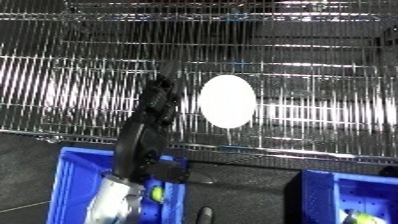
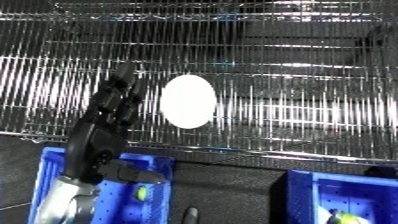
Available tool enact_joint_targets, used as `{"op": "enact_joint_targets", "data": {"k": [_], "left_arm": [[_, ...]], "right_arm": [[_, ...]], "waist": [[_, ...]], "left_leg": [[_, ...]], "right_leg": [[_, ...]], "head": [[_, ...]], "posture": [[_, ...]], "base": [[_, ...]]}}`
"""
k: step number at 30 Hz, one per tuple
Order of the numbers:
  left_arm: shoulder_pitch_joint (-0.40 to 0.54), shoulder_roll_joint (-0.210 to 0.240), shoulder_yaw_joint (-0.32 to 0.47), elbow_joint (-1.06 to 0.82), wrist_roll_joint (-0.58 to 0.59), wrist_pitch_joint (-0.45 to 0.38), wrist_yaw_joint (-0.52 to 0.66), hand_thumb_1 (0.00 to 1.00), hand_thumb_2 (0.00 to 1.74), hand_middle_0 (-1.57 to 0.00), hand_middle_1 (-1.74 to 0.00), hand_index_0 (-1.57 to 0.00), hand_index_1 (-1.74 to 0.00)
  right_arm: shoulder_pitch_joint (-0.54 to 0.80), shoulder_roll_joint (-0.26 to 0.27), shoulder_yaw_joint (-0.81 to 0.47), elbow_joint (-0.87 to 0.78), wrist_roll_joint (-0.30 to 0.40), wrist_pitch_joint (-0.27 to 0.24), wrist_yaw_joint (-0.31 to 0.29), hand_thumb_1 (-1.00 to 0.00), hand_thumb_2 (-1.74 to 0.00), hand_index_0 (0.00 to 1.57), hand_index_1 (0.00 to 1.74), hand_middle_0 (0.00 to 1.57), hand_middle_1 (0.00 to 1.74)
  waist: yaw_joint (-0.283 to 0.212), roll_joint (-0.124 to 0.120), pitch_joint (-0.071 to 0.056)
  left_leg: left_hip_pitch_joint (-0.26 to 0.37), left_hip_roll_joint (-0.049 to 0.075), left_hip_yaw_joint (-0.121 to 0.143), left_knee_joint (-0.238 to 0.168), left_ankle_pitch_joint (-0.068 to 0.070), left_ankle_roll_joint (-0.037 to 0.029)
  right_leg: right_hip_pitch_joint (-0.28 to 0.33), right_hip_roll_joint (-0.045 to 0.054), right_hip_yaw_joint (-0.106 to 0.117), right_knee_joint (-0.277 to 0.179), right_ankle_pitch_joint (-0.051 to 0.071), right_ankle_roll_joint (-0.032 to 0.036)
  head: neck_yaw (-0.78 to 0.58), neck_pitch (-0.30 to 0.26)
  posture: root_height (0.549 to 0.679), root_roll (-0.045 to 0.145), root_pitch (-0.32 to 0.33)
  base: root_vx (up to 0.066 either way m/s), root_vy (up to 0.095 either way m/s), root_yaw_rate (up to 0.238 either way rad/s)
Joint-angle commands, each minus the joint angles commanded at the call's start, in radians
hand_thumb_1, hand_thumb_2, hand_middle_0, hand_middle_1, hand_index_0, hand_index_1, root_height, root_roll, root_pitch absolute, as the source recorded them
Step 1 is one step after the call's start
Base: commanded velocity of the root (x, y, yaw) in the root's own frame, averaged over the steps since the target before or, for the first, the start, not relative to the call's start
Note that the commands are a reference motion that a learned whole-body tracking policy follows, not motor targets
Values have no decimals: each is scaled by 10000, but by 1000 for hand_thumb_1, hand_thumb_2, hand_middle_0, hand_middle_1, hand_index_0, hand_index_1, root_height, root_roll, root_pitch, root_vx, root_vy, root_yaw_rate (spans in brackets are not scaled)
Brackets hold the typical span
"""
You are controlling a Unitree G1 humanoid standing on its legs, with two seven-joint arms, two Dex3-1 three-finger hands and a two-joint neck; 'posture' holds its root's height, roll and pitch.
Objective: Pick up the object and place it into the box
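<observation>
Left hand [image 1: 153, 112] is reaching up from the lower edge over the wire shelf [image 1: 320, 75], its black fingers lying straight and extended, holding nothing. Its fingertips are lying just beside the white oval object [image 1: 227, 101], at that object's left edge; whether they are touching it cannot be told. The silver forearm is passing over the near blue bin [image 1: 75, 172] at the lower left.

The white oval object is resting on the wire shelf, near the shelf's front rail and outside both bins. It is smooth, egg-shaped in outline and plain white, with no marking legible on it.

The left eye view is showing a small dark tip [image 1: 202, 216] at the bottom edge, right of the near blue bin; it is too small to identify. The right eye view is showing about as much of it. The right eye view is showing more of the second blue bin [image 2: 355, 197] at the lower right, with a yellowish item [image 2: 342, 217] inside it, too blurred to name.

The wire shelf is made of bright metal rods running close together, glaring strongly. Both bins are looking like moulded blue plastic. No brand, label or writing is legible anywhere.
</observation>
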Motion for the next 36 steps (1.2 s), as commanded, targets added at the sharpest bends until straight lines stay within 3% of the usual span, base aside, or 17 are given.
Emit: {"op": "enact_joint_targets", "data": {"k": [14, 24, 33, 36], "left_arm": [[-906, 20, 185, 1236, 793, -214, 829, 0, 0, 0, 0, 0, 0], [-1515, 16, 47, 2110, 1357, 68, 1179, 0, 0, 0, 0, 0, 0], [-2150, -188, -224, 2921, 1458, 155, 1105, 0, 0, 0, 0, 0, 0], [-2362, -242, -322, 3120, 1401, 164, 1059, 150, 261, -235, -261, -235, -261]], "right_arm": [[262, -73, 224, -710, 98, -89, -193, 0, 0, 0, 0, 0, 0], [327, -70, 426, -1247, 257, -45, -495, 0, 0, 0, 0, 0, 0], [328, 33, 551, -1402, 445, -22, -620, 0, 0, 0, 0, 0, 0], [332, 65, 592, -1409, 507, -70, -624, 0, 0, 0, 0, 0, 0]], "waist": [[-409, -228, 0], [-646, -320, 0], [-888, -435, 0], [-955, -463, 0]], "left_leg": [[-692, 145, 68, 517, -237, 11], [-1097, 171, 77, 785, -347, 27], [-1168, 280, 130, 839, -445, 26], [-1169, 299, 143, 887, -483, 28]], "right_leg": [[-712, 139, 117, 374, -42, 15], [-1136, 242, 224, 609, -88, 7], [-1242, 320, 305, 591, -92, 29], [-1251, 337, 336, 588, -84, 35]], "head": [[-281, 1023], [-404, 1150], [-595, 1316], [-643, 1275]], "posture": [[630, -10, 131], [626, -13, 156], [626, -15, 167], [626, -15, 167]], "base": [[5, 20, -46], [10, 13, -17], [8, 0, -37], [13, 1, -43]]}}
